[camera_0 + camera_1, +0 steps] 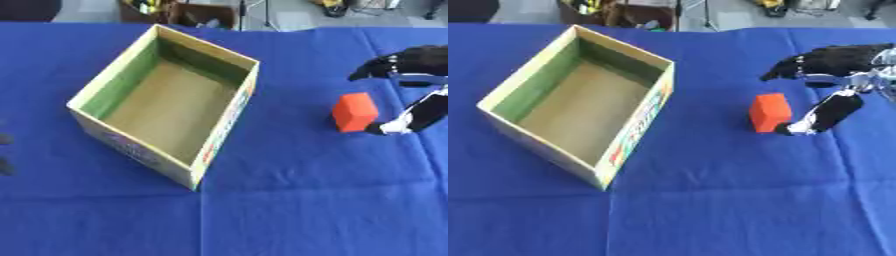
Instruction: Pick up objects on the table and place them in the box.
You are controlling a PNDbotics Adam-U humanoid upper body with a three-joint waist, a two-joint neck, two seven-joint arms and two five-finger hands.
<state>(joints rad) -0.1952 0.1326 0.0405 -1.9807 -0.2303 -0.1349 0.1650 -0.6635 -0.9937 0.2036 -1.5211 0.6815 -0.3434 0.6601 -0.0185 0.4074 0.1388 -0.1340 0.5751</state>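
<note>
A blue cloth [306, 200] covers the worktop, with floor clutter beyond its far edge. An open cardboard box [636, 125] sits left of centre, colourful print on its side (unreadable). The right hand [833, 82] reaches in from the right, fingers [785, 70] spread apart, thumb tip touching the red block [769, 112], which stands on the cloth well right of the box.

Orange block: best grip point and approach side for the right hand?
Pinch the orange block across its two upright side faces, coming from its right, where the right hand is already open around it. It is a plain cuboid standing upright on the blue cloth, clear of the box, so nothing blocks that side.
</note>
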